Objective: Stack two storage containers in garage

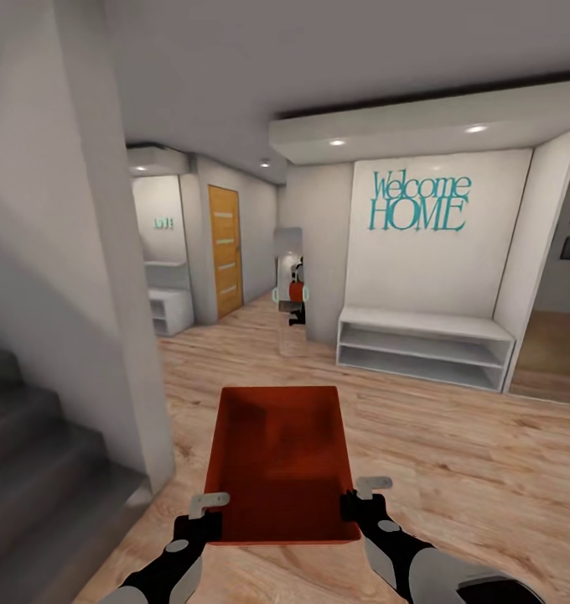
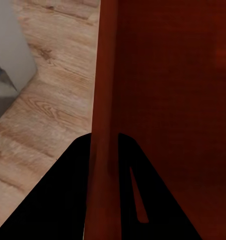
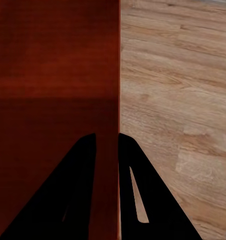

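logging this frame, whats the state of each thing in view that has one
storage container: empty, level, carried above the wood floor
left gripper: shut on the container's left wall
right gripper: shut on its right wall
wooden door: closed
white shelf bench: shelves empty

The storage container [image 1: 281, 457] looks like smooth red-orange plastic, matte with only a faint sheen on the bottom, no texture at all. Both the left gripper [image 1: 203, 513] and right gripper [image 1: 362, 497] are pinched on its near corners, one finger inside and one outside the wall; the fingers [image 2: 58, 200] look flat matte black, and the gripper bodies have pale grey metal-ish plates. Under and beyond the grippers, the floor [image 1: 453, 445] is light wood plank with visible grain, satin finish. Further ahead, the shelf bench [image 1: 423, 344] looks smooth painted white, the door [image 1: 225, 250] is warm varnished wood, walls plain matte.
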Controlling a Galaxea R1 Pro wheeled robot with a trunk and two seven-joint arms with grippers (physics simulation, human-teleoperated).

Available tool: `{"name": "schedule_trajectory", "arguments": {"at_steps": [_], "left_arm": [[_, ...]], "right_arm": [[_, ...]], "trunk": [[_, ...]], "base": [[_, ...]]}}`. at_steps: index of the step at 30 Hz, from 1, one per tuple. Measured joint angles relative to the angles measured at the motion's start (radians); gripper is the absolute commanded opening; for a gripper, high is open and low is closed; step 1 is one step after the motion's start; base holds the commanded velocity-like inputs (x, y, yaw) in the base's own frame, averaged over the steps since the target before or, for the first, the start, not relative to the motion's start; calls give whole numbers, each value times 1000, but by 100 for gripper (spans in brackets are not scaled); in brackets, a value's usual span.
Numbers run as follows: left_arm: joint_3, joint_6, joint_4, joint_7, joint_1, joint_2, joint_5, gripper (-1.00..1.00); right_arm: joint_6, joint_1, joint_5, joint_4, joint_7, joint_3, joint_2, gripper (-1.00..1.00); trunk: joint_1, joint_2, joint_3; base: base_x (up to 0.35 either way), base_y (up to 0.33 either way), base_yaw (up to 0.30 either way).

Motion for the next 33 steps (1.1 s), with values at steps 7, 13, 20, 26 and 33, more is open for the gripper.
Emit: {"name": "schedule_trajectory", "arguments": {"at_steps": [7, 13, 20, 26, 33], "left_arm": [[0, 1, -1, 0, 0, 0, 0, -100], [0, 1, -1, 0, 0, 0, -1, -100], [0, 1, -1, 0, 0, 0, -1, -100], [0, 1, -1, 0, 0, 0, -1, -100], [0, 1, -1, 0, 0, 0, 0, -100]], "right_arm": [[0, 0, 1, 0, 0, -2, 0, -100], [0, 0, 1, 0, 1, -2, 0, -100], [0, 0, 1, 0, 1, -2, 0, -100], [0, 0, 1, 0, 1, -2, 0, -100], [0, 0, 1, 0, 1, -2, 0, -100]], "trunk": [[0, 0, 0], [0, 0, 0], [0, 0, 0], [0, 0, 0], [0, 0, 0]], "base": [[320, 0, 0], [320, 0, 0], [320, 0, 0], [320, 0, 0], [319, 0, 0]]}}
